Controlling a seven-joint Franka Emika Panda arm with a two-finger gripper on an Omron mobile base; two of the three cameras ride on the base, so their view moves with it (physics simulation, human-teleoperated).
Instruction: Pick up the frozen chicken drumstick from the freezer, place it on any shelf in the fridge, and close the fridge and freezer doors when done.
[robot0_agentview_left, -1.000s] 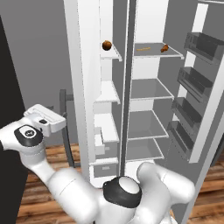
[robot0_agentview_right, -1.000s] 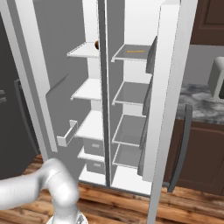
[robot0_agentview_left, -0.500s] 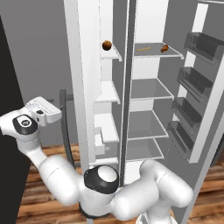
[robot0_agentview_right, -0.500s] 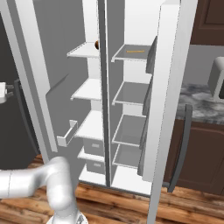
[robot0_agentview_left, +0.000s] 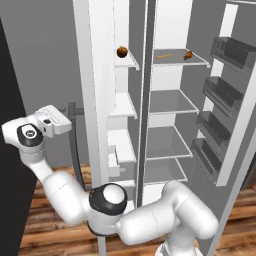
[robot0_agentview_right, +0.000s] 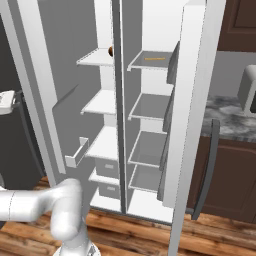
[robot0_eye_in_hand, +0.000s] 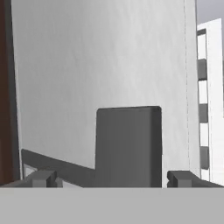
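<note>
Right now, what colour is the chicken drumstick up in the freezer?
Orange-brown; the chicken drumstick shows best in the left base view.

No lettering, brand, number or sign could be read anywhere in the simulated kitchen: the white refrigerator's doors, shelves and grey dispenser panel, facing the jaws, carried no legible markings at all.

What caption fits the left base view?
Both doors open; drumstick on the top freezer shelf, gripper outside by the freezer door.

Top freezer shelf bearing the drumstick, top fridge shelf (grey) bearing perhaps a stick
</note>
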